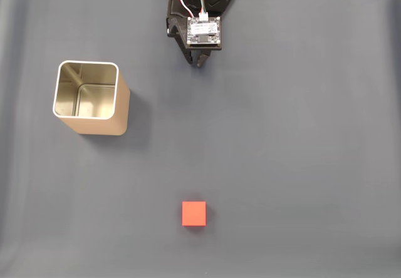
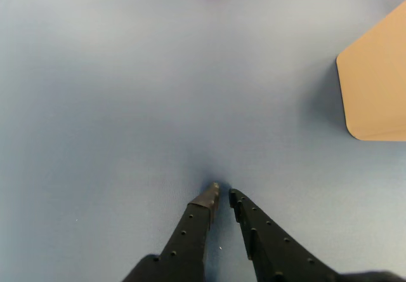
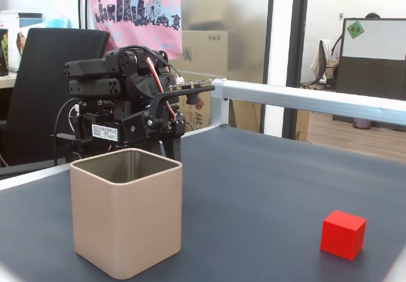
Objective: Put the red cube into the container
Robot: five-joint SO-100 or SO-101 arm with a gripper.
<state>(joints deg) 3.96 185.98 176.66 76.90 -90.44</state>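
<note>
Nearly closed, end effector holds nothing.

Even, bright indoor light, soft shadows; the wrist view is blurred.

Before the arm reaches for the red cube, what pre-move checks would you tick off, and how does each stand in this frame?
1. Hand free of load: ok, nothing between the fingertips, which sit nearly together.
2. Hand open enough for the cube: not ok, the gap is only a narrow slit.
3. Red cube reachable: ok, it lies alone on the grey table, apart from everything.
4. Container upright, mouth open: ok, its shiny inside looks empty in the fixed view from above.
5. Path from cube to container: ok, bare table between them.
6. Cube sitting flat: ok in the fixed side view.
</note>
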